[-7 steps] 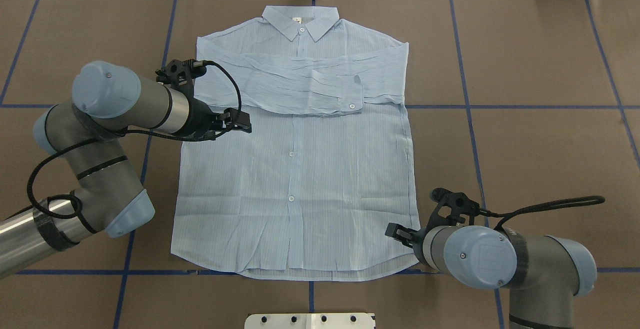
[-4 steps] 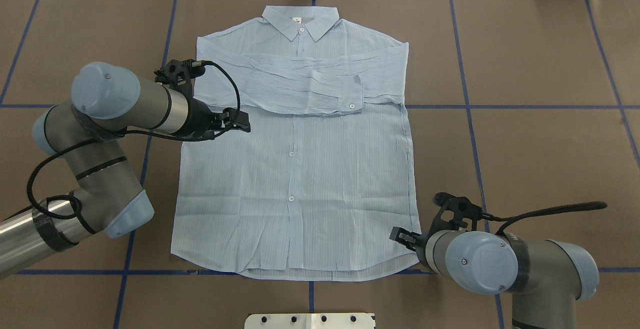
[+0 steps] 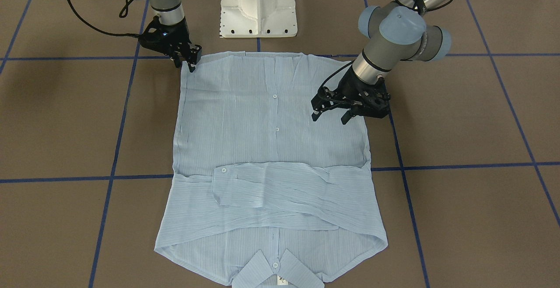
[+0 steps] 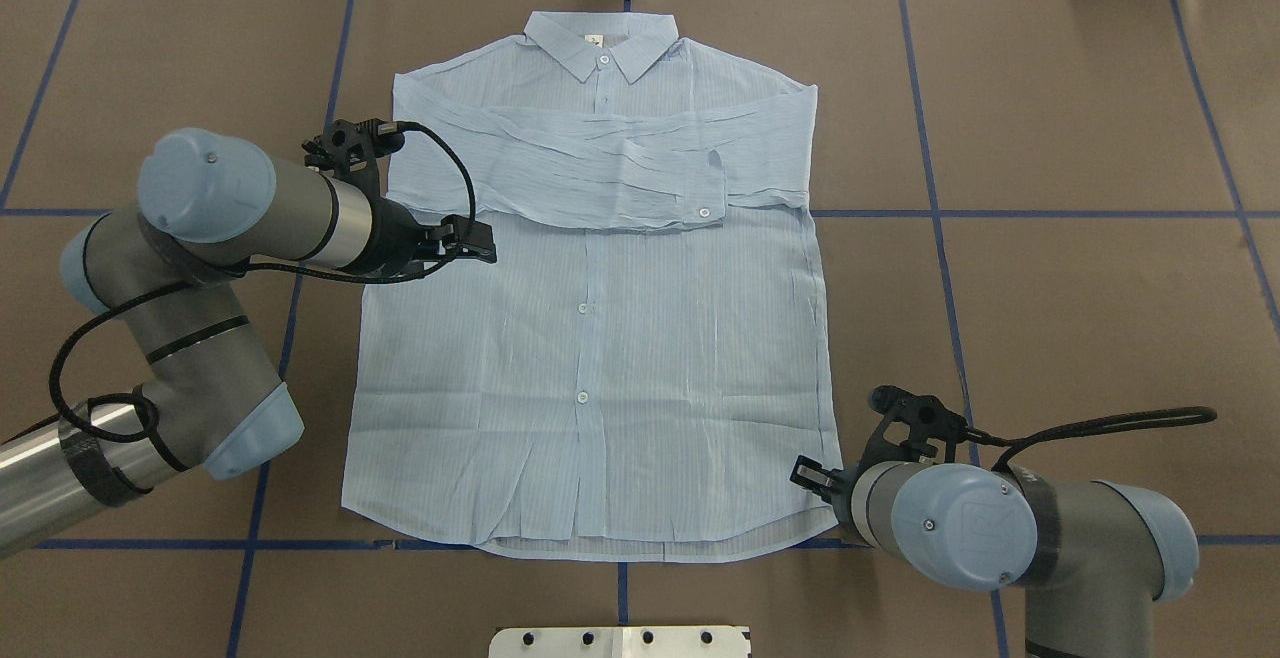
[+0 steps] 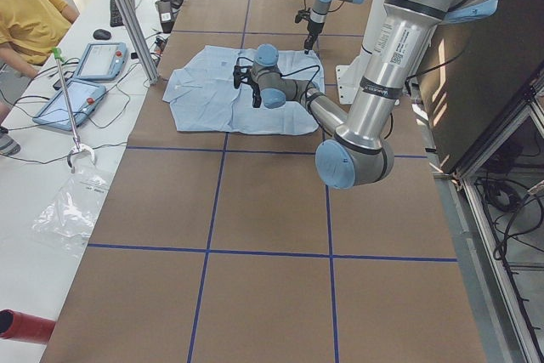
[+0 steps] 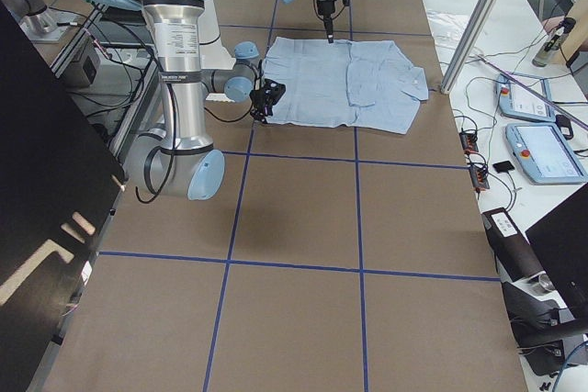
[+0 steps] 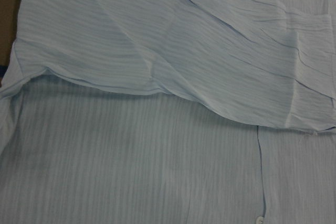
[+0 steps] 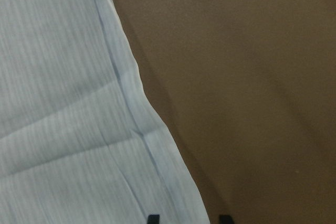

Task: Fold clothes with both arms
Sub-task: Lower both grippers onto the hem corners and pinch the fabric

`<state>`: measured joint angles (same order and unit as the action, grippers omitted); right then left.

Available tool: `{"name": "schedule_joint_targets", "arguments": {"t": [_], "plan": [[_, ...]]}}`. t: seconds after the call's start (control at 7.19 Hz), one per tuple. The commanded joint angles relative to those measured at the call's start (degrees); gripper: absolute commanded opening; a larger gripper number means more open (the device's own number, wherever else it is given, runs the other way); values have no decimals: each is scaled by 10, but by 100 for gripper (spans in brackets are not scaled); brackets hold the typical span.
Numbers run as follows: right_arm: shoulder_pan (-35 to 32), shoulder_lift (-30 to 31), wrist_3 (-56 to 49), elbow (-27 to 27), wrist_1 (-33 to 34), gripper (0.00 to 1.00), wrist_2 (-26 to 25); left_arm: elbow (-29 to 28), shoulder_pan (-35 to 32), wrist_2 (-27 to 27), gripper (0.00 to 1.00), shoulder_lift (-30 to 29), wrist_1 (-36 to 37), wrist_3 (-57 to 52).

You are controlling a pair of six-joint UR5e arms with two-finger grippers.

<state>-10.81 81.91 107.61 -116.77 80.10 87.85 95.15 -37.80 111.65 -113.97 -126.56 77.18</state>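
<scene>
Right hand (image 4: 803, 472) rearward over brown table (image 4: 1080, 288)

The right gripper (image 4: 803, 474) has shifted outward and a bit lower, to the shirt (image 4: 590, 338) side edge near the hem corner. The left gripper (image 4: 486, 241) has crept slightly toward the shirt's side edge.

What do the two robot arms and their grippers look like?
The left arm and the right arm are silver-grey tubes with pale blue rounded joint caps. A black cable loops along each. The left gripper and the right gripper are black, with two fingers.
</scene>
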Motion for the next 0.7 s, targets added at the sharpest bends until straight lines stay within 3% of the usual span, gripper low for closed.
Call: {"name": "schedule_joint_targets", "arguments": {"t": [0.0,0.56], "plan": [[4,0,8,0,0,45,0,1,1,1,99,-1,-1,4],[11,1,8,-4,0,46,0,0,3,-1,99,-3,0,24]]}}
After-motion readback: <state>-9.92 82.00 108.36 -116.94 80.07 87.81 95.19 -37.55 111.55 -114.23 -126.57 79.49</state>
